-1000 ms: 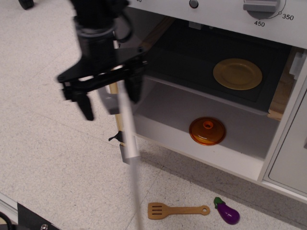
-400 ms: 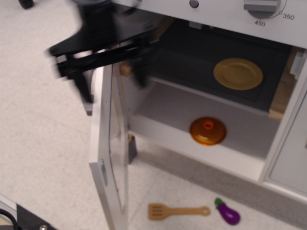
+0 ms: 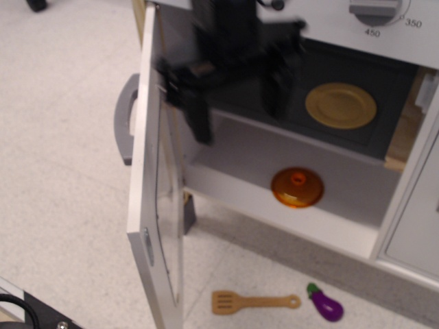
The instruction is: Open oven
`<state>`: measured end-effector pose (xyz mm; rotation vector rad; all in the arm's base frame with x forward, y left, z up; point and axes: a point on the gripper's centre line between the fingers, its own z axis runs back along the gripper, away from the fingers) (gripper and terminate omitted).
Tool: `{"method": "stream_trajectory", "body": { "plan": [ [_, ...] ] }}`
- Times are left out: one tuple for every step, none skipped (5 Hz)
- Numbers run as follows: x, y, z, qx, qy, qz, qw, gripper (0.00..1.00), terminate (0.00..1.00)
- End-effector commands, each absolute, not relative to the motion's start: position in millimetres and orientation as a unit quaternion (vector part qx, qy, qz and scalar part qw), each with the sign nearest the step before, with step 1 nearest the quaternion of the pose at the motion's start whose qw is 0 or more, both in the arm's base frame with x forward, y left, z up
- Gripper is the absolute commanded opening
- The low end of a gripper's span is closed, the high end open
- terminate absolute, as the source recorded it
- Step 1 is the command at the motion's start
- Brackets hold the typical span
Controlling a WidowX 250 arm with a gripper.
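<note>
A pale speckled floor (image 3: 62, 205) runs under a white toy kitchen. The gripper (image 3: 236, 103), black and blurred, hangs in front of the oven's (image 3: 295, 157) open mouth, its two fingers (image 3: 199, 120) pointing down and spread well apart with nothing between them. The left finger is just beside the inner face of the door (image 3: 154, 185); whether it touches cannot be told through the blur. The right finger is in front of the dark upper interior.

The door stands swung wide out to the left, seen nearly edge-on, its window showing as a thin strip of glass. The grey handle (image 3: 125, 116) juts from its outer face toward the left.

Inside, a yellow plate (image 3: 340, 105) lies flat on the dark upper shelf, to the right of the gripper. Below it, an orange lid (image 3: 296, 187) with a knob sits on the white lower shelf. Above the opening, a grey dial (image 3: 374, 8) marked 450 and 350 shows at the top edge.

On the floor in front lie a wooden spatula (image 3: 252, 301) and, just right of its handle end, a purple eggplant (image 3: 325, 303).
</note>
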<state>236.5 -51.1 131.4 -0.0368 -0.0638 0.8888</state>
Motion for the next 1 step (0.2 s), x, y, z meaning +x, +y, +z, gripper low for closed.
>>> {"method": "stream_trajectory", "body": {
  "plan": [
    [242.2,-2.0,82.7,-0.025,-0.085,0.429,0.899,1.00,1.00]
  ]
}}
